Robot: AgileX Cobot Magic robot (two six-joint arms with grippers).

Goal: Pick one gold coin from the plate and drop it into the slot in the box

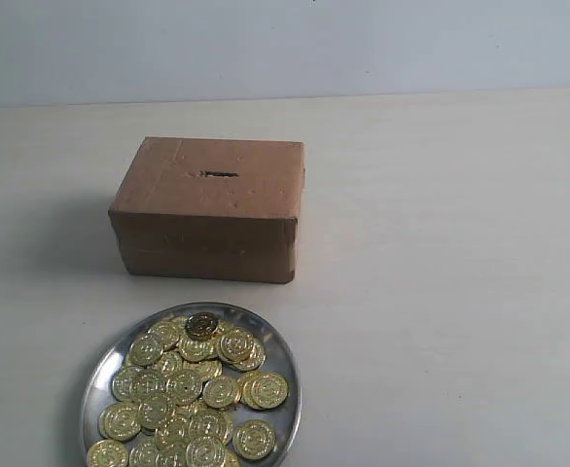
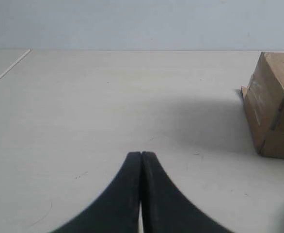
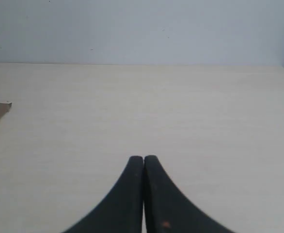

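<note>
A: Left fingers (image 2: 130, 187) and right fingers (image 3: 131, 189) pressed together, empty. Gold coins (image 1: 193, 389) heaped on round shiny silver metal plate (image 1: 285, 420), near brown rectangular cardboard box (image 1: 207, 219).
B: Risk: coins overlap, so two could lift together. Narrow dark slot (image 1: 218, 175) may reject a tilted coin.

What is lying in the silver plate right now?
The plate holds a heap of gold coins, overlapping and covering most of its floor. Whatever lies under the top coins is hidden, and the plate's near edge is cut off by the picture.
</note>
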